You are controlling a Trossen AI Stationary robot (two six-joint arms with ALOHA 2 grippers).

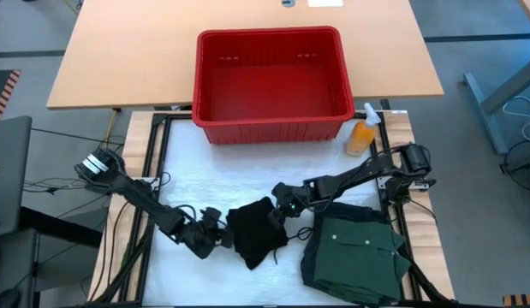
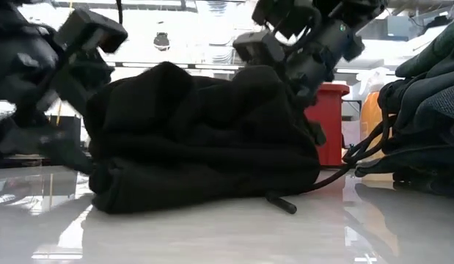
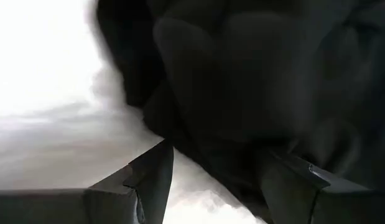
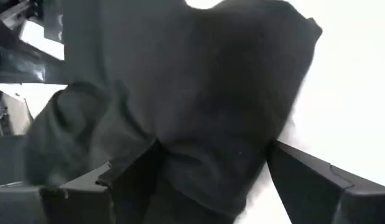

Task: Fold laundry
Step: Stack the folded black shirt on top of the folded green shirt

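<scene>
A black garment (image 1: 256, 231) lies crumpled in a heap on the white table, and a cord end (image 2: 282, 203) sticks out at its foot. My left gripper (image 1: 220, 236) is low at the heap's left side, open. In the left wrist view the left gripper (image 3: 220, 186) has black cloth (image 3: 254, 93) between and ahead of its fingers. My right gripper (image 1: 286, 208) is at the heap's far right corner, open. Dark cloth (image 4: 204, 93) fills the gap of the right gripper (image 4: 208, 180). A folded green buttoned shirt (image 1: 354, 252) lies flat to the right. My left gripper comes level from the table's left at the heap's left edge. Black cloth (image 3: 242, 168) reaches between the open fingers and lies against one finger (image 3: 292, 180). The heap rests on the table. My right gripper slants down from the far right. A bulge of the garment's right side (image 4: 204, 162) sits between its open fingers and laps onto one finger (image 4: 127, 171); how many layers, I cannot tell.
A red plastic basket (image 1: 269, 36) stands at the table's far side, with an orange spray bottle (image 1: 363, 134) at its right corner. The green shirt (image 2: 425, 110) takes up the near right. Bare white table (image 1: 187, 184) lies left of and behind the heap.
</scene>
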